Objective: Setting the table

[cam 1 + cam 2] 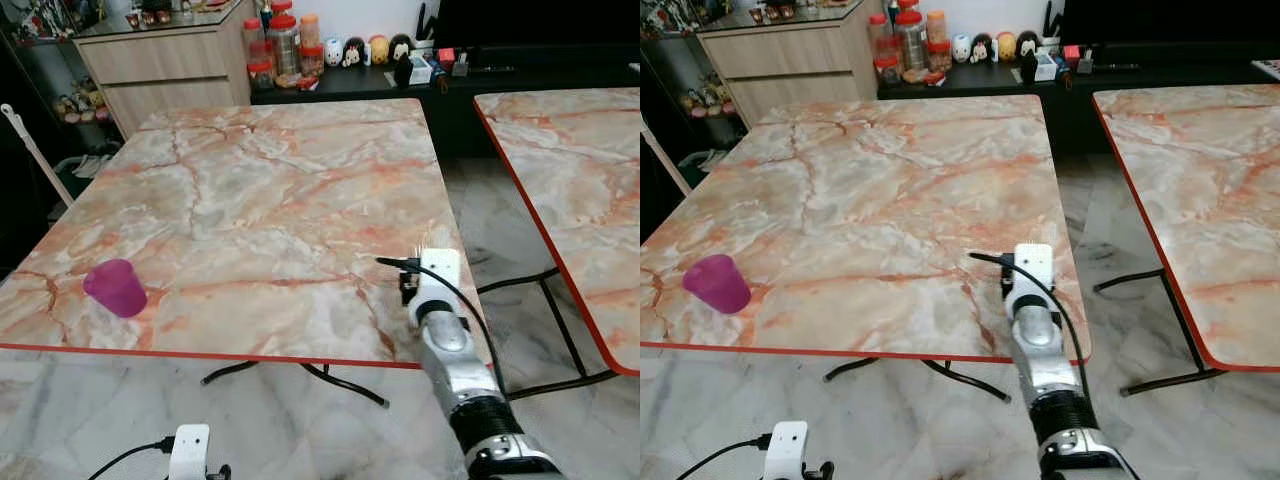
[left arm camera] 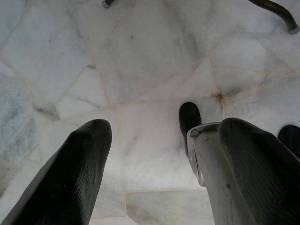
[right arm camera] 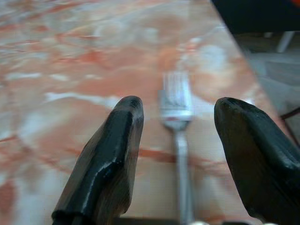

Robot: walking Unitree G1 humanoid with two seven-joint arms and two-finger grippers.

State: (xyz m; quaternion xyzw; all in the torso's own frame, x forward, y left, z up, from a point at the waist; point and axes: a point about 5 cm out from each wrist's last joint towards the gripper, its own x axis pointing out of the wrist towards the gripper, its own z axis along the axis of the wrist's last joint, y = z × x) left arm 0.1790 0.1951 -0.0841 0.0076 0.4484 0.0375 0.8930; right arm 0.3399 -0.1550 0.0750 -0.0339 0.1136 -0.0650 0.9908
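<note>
- Marble-patterned table (image 1: 260, 190) with a red edge stood in front of the robot; a second table (image 1: 580, 170) of the same kind stood to its right, with a strip of pale stone floor (image 1: 500, 230) between them
- Right gripper (image 3: 178, 136) hovered low over the near right corner of the first table, fingers spread wide and holding nothing; in the head views the silver arm (image 1: 470, 390) reached up from below, and its white wrist block (image 1: 437, 272) hid the fingers
- Fork (image 3: 177, 112) lay flat on the tabletop between the two black fingers (image 3: 110, 154), touching neither; its tines pointed away from the wrist toward the far end of the table, and the handle ran back under the gripper; the tips of the tines just showed past the wrist block (image 1: 422, 246)
- Purple cup (image 1: 116, 288) stood near the front left edge of the same table, well apart from the fork
- Left gripper (image 2: 159, 164) hung low beside the robot, pointing down at the floor; fingers apart and empty; a table foot (image 2: 279, 11) showed on the tiles beyond it
- Wooden cabinet (image 1: 170, 55) stood behind the table, and beside it a dark sideboard with jars (image 1: 285, 45) and small figurines (image 1: 365, 50)
</note>
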